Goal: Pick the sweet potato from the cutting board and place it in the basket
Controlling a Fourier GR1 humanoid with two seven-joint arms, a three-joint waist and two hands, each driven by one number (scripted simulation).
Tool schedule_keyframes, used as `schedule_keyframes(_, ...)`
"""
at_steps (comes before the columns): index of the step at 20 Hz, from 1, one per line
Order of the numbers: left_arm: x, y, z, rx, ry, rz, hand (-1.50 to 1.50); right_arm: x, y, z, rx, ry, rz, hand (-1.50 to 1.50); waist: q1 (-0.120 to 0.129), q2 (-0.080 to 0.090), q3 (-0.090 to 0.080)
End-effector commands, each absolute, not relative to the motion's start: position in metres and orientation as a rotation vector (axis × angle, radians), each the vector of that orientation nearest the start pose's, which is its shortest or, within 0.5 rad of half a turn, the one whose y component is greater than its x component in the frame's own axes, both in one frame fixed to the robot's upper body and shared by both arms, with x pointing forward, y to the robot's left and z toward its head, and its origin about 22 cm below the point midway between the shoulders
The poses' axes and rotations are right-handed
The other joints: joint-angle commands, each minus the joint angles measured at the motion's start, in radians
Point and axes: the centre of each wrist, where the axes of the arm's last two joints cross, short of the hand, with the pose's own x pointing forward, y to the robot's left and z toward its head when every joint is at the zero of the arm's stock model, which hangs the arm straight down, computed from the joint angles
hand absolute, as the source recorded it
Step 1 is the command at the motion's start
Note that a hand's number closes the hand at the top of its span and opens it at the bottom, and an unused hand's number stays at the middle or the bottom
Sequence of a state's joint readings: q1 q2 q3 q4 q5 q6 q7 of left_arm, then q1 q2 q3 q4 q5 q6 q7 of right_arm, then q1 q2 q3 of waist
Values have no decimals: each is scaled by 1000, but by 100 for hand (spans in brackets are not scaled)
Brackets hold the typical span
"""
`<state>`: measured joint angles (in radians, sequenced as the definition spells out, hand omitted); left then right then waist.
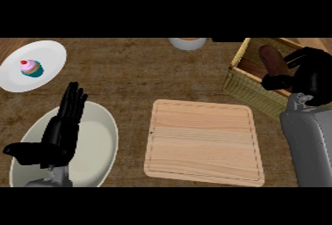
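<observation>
The sweet potato (273,60), dark reddish brown and elongated, is held in my right hand over the woven basket (250,85) at the upper right. My right hand (310,72) is over the basket, with fingers and thumb curled round the potato's lower end. The wooden cutting board (204,143) lies bare in the middle of the counter. At the lower left my left hand (62,127) rests open, fingers straight and pointing up, above a pale oval plate.
A pale oval plate (100,145) lies under the left hand. A white plate (45,55) at the upper left holds a cupcake (30,68). A round white object (188,42) shows at the top edge. My right forearm (311,145) runs beside the board's right edge.
</observation>
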<state>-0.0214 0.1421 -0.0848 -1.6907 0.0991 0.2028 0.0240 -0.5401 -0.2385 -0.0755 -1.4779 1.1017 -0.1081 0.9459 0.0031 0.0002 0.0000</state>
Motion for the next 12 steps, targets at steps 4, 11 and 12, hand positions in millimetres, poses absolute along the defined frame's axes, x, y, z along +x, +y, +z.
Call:
schedule_keyframes(4, 236, 238, 42, 107, -1677, 52, 0, 339, -259, 129, -1308, -975, 151, -150, -1, -1, 0)
schedule_keyframes(11, 238, 223, 35, 83, -1685, 66, 0, 341, -253, 137, -1297, -1096, 81, -150, 0, -1, 0)
schedule_keyframes(12, 242, 230, 28, 84, -1670, 66, 0, 330, -282, 106, -1329, -1120, 60, -150, -2, 0, 0)
